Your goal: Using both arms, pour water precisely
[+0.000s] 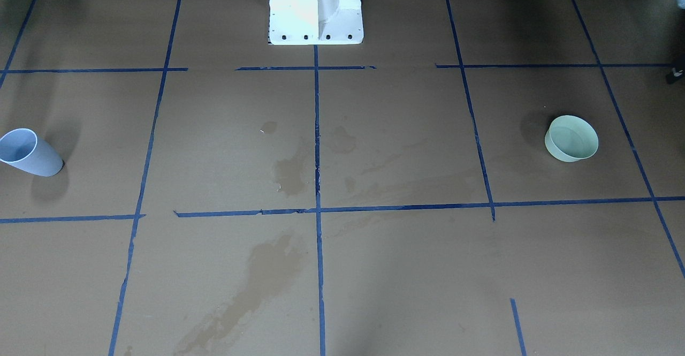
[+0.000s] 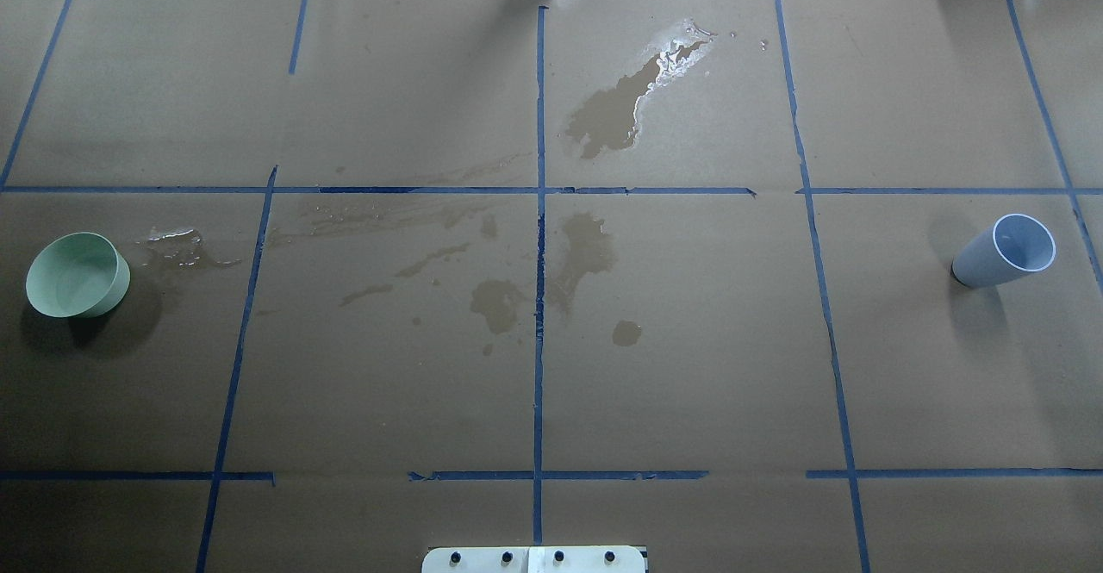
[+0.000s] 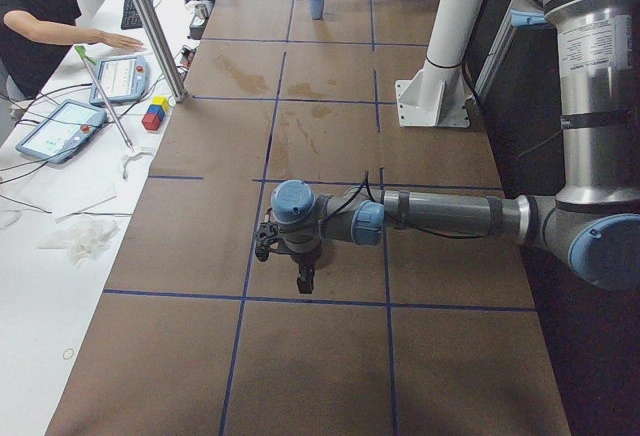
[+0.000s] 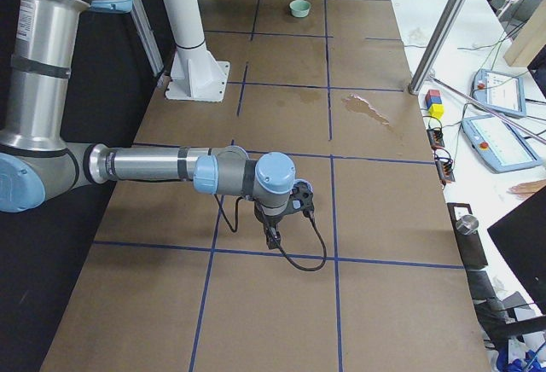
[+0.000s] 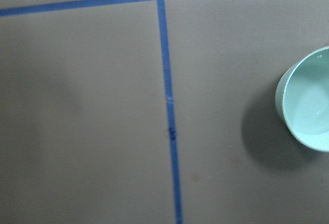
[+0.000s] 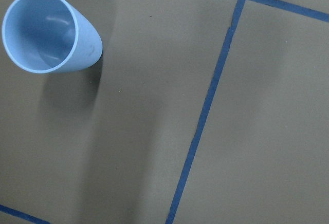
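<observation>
You see a brown paper table (image 2: 689, 366) ruled into a grid by blue tape lines (image 2: 539, 340). Near the middle it is blotched with darker brown wet stains (image 2: 612, 116), some with a pale sheen. The bowl (image 2: 119, 284) on the left is mint green. The cup (image 2: 978, 264) on the right is pale blue. The pedestal (image 1: 316, 8) is white. The left arm (image 3: 450, 216) and right arm (image 4: 153, 165) are silver-grey with pale blue joint caps.

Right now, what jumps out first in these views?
Wet stains sprawl over the middle of the brown paper table, the biggest glistening near the far edge. A pale green bowl sits alone at the robot's left end, and a blue cup at its right end. The left arm and the right arm each stretch out low over their own end, outside the overhead view.
</observation>
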### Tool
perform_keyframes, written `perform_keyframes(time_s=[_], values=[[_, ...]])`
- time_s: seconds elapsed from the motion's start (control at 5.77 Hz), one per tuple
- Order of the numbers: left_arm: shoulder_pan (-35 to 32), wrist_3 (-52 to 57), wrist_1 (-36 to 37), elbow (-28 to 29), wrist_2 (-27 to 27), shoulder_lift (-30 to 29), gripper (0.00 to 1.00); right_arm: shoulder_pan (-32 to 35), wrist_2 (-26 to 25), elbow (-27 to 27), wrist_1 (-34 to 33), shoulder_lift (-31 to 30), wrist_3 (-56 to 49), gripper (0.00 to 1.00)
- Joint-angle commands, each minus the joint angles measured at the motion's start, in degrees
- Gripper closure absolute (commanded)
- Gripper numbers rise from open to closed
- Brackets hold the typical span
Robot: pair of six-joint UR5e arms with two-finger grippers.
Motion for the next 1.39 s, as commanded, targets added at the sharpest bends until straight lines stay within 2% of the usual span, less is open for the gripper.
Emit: perform_keyframes(time_s=[0.0, 0.17, 0.35, 0.69, 0.87, 1.04, 1.21], values=[[6.0, -10.6, -9.2, 5.4, -1.1, -3.9, 0.0, -0.1, 0.2, -0.1, 0.3, -0.2, 0.1, 0.0], [7.7, -14.3, -16.6, 11.2, -1.1, -5.4, 0.0, -0.1, 0.6, -0.1, 0.3, -0.3, 0.1, 0.0], [10.1, -19.9, -21.9, 13.2, -1.1, -5.6, 0.0, -0.1, 1.1, -0.1, 0.5, -0.3, 0.1, 0.0], [12.7, -22.5, -23.0, 13.3, -1.1, -5.4, 0.0, -0.1, 1.1, 0.0, 0.5, -0.3, 0.1, 0.0], [13.7, -22.5, -22.9, 13.3, -1.1, -5.4, 0.07, -0.1, 1.1, 0.0, 0.6, -0.3, 0.1, 0.0], [14.3, -22.5, -22.9, 13.7, -1.0, -5.4, 0.2, -0.1, 1.1, 0.0, 0.6, -0.3, 0.0, 0.0], [14.4, -22.5, -22.9, 13.8, -1.1, -5.4, 0.24, -0.1, 1.1, 0.0, 0.6, -0.3, -0.1, 0.0]])
